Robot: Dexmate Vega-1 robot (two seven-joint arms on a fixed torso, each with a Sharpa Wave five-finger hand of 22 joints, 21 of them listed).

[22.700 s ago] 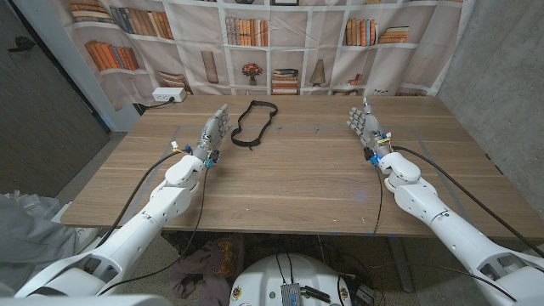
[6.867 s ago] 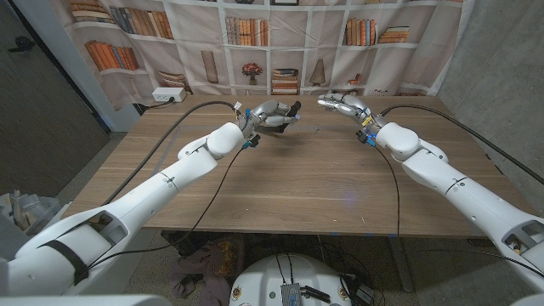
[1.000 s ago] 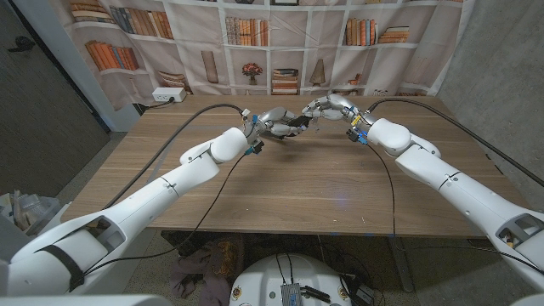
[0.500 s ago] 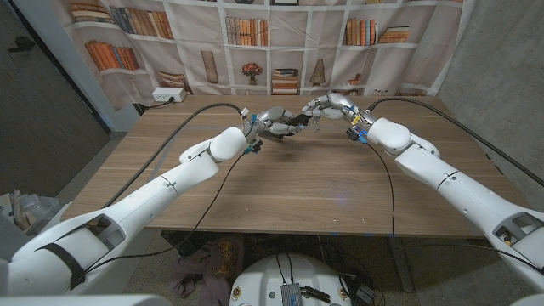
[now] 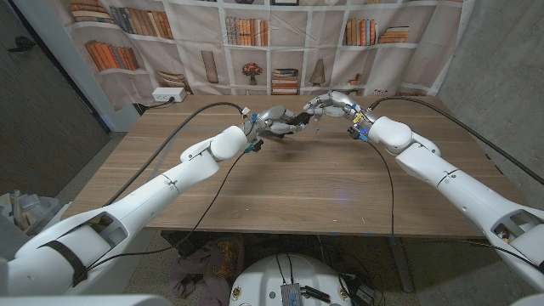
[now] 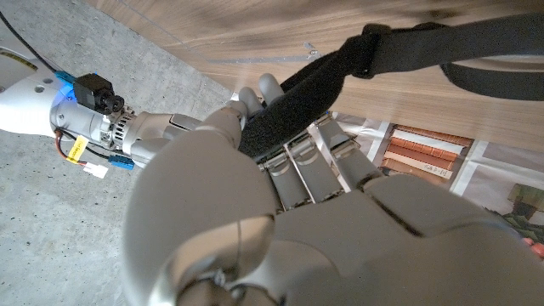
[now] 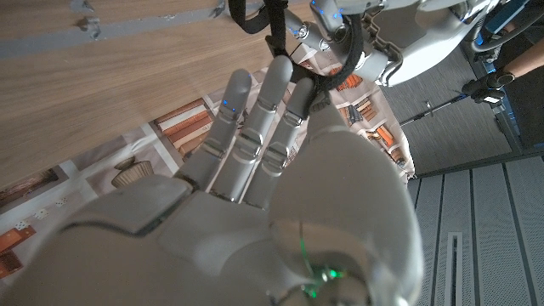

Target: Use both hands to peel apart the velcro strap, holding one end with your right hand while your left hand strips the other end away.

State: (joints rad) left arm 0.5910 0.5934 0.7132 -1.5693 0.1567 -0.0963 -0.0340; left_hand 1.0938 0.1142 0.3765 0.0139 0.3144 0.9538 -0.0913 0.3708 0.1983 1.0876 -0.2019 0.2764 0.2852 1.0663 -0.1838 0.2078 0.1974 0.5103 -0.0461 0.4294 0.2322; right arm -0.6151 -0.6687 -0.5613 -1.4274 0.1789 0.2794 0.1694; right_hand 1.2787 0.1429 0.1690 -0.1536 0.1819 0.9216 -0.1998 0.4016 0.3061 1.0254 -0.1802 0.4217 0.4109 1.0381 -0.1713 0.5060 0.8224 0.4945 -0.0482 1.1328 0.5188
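**Both robot hands on the strap now**

The velcro strap (image 5: pixel 296 120) is a black fuzzy band, looped. It started flat on the bench (image 5: pixel 297 187); now it's up in the air. My left robot hand (image 5: pixel 274 120) grips one end, my right robot hand (image 5: pixel 325 104) pinches the other.
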